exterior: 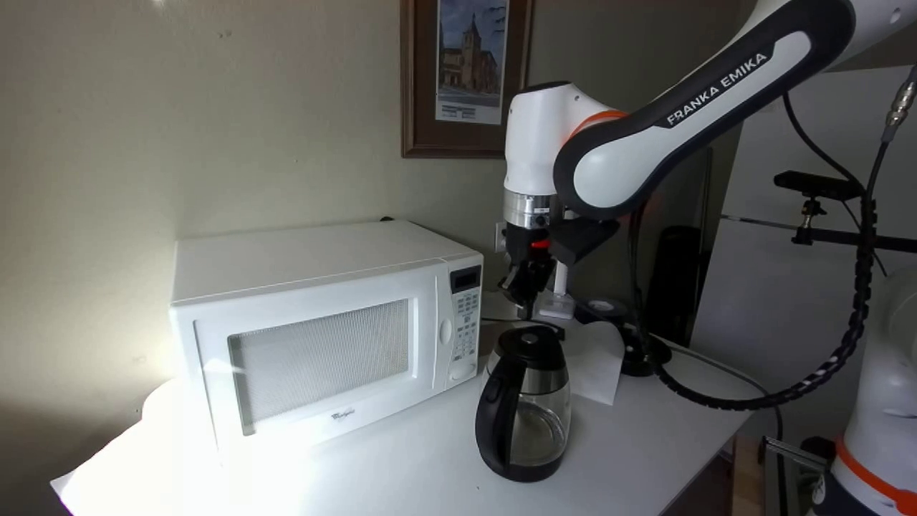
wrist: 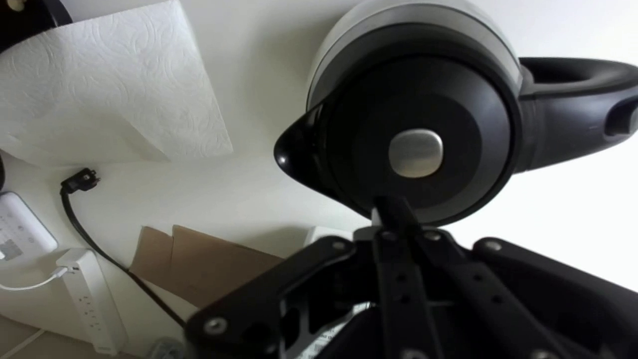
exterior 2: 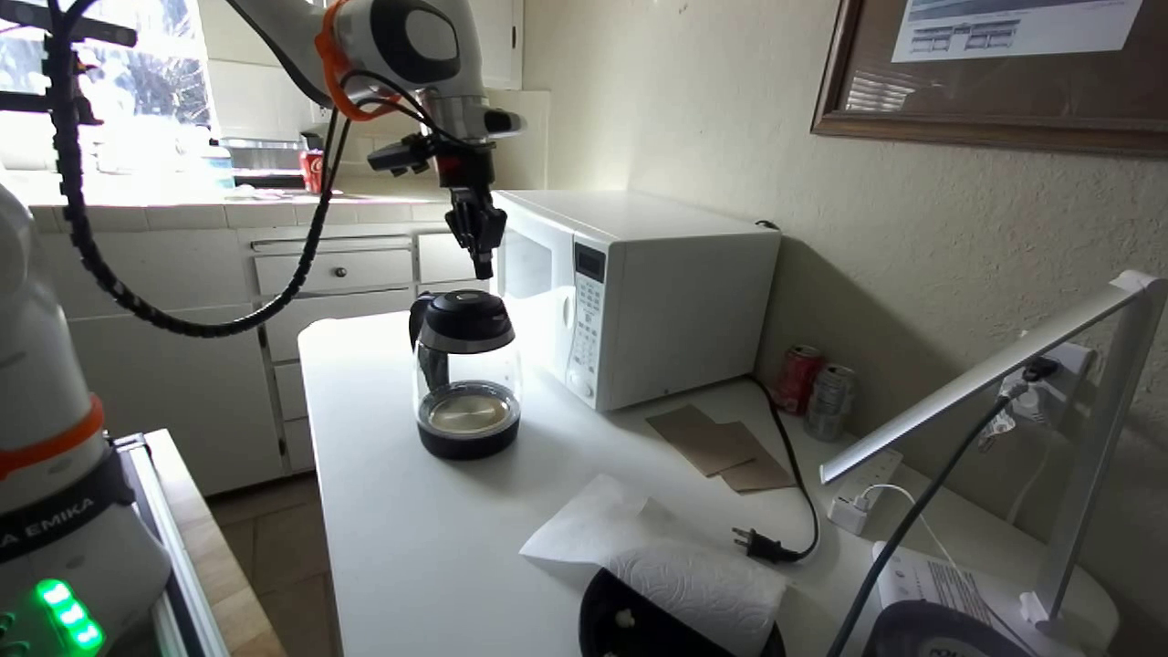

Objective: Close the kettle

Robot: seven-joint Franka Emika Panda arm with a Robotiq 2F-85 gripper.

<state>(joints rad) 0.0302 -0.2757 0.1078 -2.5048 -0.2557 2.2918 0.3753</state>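
The kettle stands upright on the white table in both exterior views. It has a glass belly, a black base and a black handle. Its black lid lies flat on top, level with the rim, with a silver oval in the middle in the wrist view. My gripper points down just above the lid, apart from it in an exterior view. Its fingers are together with nothing visible between them. In the wrist view the fingertips overlap the lid's edge, opposite neither spout nor handle.
A white microwave stands right beside the kettle. A paper towel, brown cardboard, a black plug, a power strip and a lamp lie or stand on the spout side. Two cans stand by the wall.
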